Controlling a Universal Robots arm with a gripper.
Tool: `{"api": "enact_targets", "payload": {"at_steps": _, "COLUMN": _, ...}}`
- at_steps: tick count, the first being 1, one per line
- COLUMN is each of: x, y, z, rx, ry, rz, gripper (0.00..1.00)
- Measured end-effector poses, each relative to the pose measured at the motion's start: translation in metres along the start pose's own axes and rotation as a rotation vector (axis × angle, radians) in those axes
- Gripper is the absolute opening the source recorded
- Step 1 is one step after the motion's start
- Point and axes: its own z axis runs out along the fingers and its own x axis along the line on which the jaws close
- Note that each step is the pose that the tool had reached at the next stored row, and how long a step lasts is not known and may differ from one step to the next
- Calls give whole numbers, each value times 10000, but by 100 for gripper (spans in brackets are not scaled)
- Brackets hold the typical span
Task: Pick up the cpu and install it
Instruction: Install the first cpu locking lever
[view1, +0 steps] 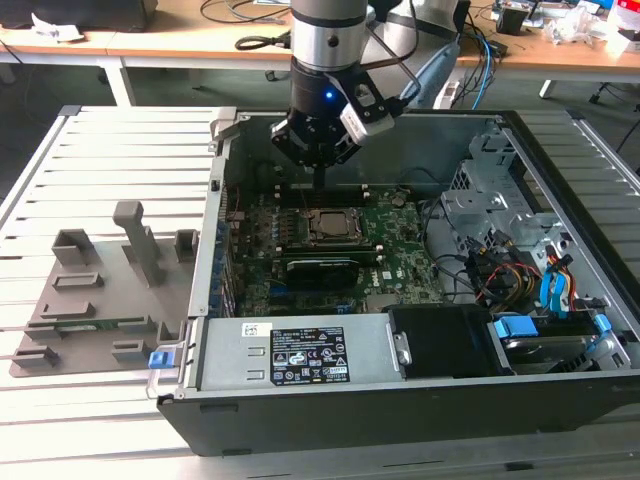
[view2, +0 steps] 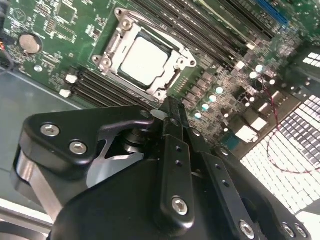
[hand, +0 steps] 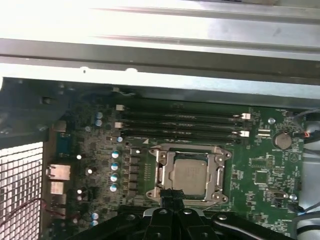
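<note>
The small silver-grey square cpu sits in the metal-framed socket at frame centre; the black gripper hovers above, fingers pressed together, holding nothing.

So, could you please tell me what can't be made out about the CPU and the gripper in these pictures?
- CPU seated in the socket: whether it is fully seated or latched cannot be judged in either wrist view.
- Gripper: its fingers can be made out pressed together, so it can be judged shut.
- Exterior view: the arm is cut off by the top edge.
</note>
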Motion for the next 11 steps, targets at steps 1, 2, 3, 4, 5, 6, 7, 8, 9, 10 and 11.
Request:
{"api": "enact_targets", "payload": {"at_steps": 1, "x": 37, "y": 2, "z": -1, "rx": 1, "ry": 1, "rz": 1, "gripper": 11}}
{"api": "enact_targets", "payload": {"at_steps": 2, "x": 62, "y": 4, "z": 0, "rx": 0, "ry": 0, "rz": 2, "gripper": 11}}
{"api": "enact_targets", "payload": {"at_steps": 3, "x": 98, "y": 5, "z": -1, "rx": 1, "ry": 1, "rz": 0, "gripper": 11}}
{"api": "enact_targets", "payload": {"at_steps": 4, "x": 127, "y": 7, "z": -1, "rx": 1, "ry": 1, "rz": 2, "gripper": 11}}
{"api": "enact_targets", "payload": {"at_steps": 5, "x": 170, "y": 11, "z": -1, "rx": 0, "ry": 1, "rz": 1, "gripper": 11}}
{"api": "enact_targets", "payload": {"at_steps": 6, "x": 216, "y": 13, "z": -1, "rx": -4, "ry": 0, "rz": -1, "gripper": 11}}
{"api": "enact_targets", "payload": {"at_steps": 7, "x": 270, "y": 17, "z": 1, "rx": -26, "ry": -1, "rz": 1, "gripper": 11}}
{"api": "enact_targets", "payload": {"at_steps": 8, "x": 361, "y": 25, "z": 29, "rx": -89, "ry": -6, "rz": -23, "gripper": 11}}
{"api": "enact_targets", "payload": {"at_steps": 9, "x": 397, "y": 34, "z": 60, "rx": -103, "ry": -6, "rz": -46, "gripper": 11}}
{"api": "enact_targets", "payload": {"at_steps": 10, "x": 404, "y": 55, "z": 93, "rx": -106, "ry": -6, "rz": -58, "gripper": 11}}
{"api": "enact_targets", "payload": {"at_steps": 11, "x": 401, "y": 121, "z": 142, "rx": -105, "ry": -6, "rz": -64, "gripper": 11}}
